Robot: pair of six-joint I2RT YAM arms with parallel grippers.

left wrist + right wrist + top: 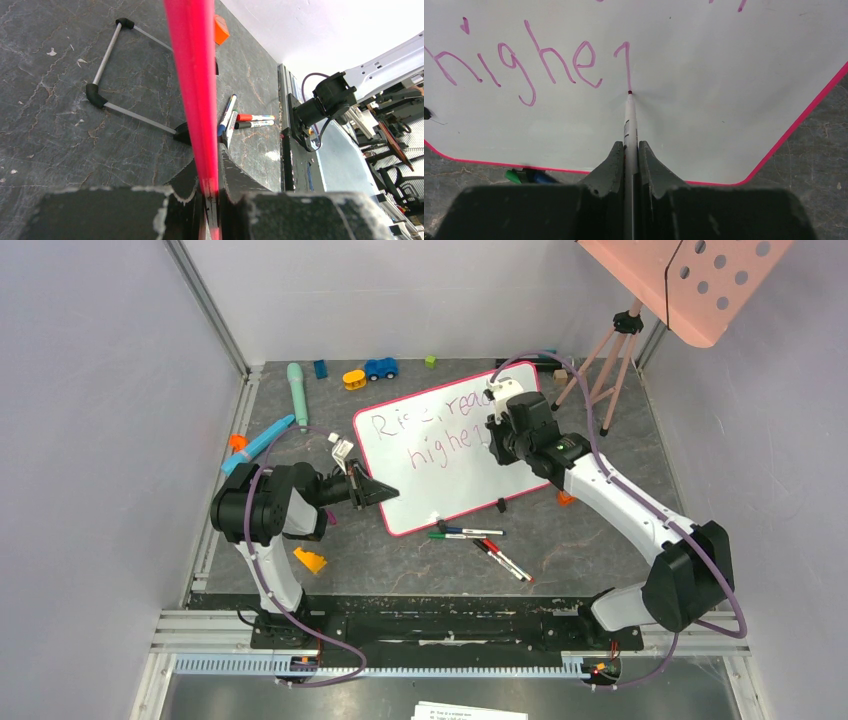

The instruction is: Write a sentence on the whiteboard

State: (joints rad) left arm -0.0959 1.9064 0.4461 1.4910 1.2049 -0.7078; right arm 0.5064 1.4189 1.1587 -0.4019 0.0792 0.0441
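Note:
The whiteboard (450, 490), white with a pink-red rim, lies tilted at mid table. The sentence (432, 445) in purplish-pink ink reads "Rise reach" over "higher"; my right arm hides part of it. My left gripper (383, 492) is shut on the board's left rim, which crosses the left wrist view (192, 90) and runs between the gripper's (212, 186) jaws. My right gripper (497, 438) is shut on a marker (629, 122). In the right wrist view, the gripper (631, 150) holds the tip against the board (704, 100) at the foot of the last "r" of "higher" (524, 65).
Loose markers (468, 533) (505, 560) lie in front of the board. An orange block (310, 560) sits near my left arm. A teal tube (298, 390), blue marker (258, 443) and toy cars (380, 368) lie behind. A tripod (610, 360) with a salmon perforated panel (690, 280) stands back right.

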